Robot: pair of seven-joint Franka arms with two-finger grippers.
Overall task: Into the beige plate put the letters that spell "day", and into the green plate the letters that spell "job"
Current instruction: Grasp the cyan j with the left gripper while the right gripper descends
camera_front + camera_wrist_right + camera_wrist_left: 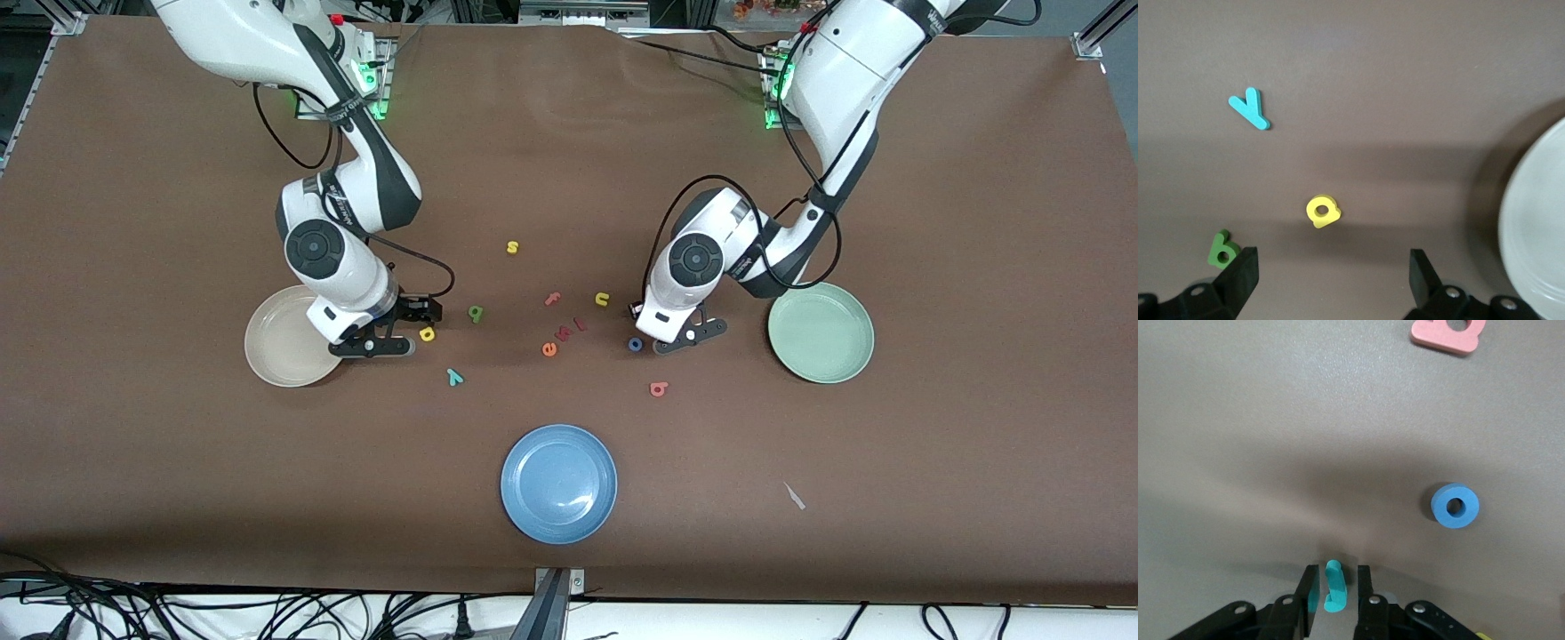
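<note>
My left gripper is down at the table beside the blue o. Its jaws are open a little, one on each side of the teal j, with thin gaps showing. The hand hides the j in the front view. The salmon b lies nearer the camera. The green plate is empty. My right gripper is wide open by the empty beige plate, just short of the yellow d. The green a and teal y lie close by.
A blue plate sits near the front edge. Spare letters lie mid-table: yellow s, pink f, yellow u, orange e. A small pale scrap lies toward the left arm's end.
</note>
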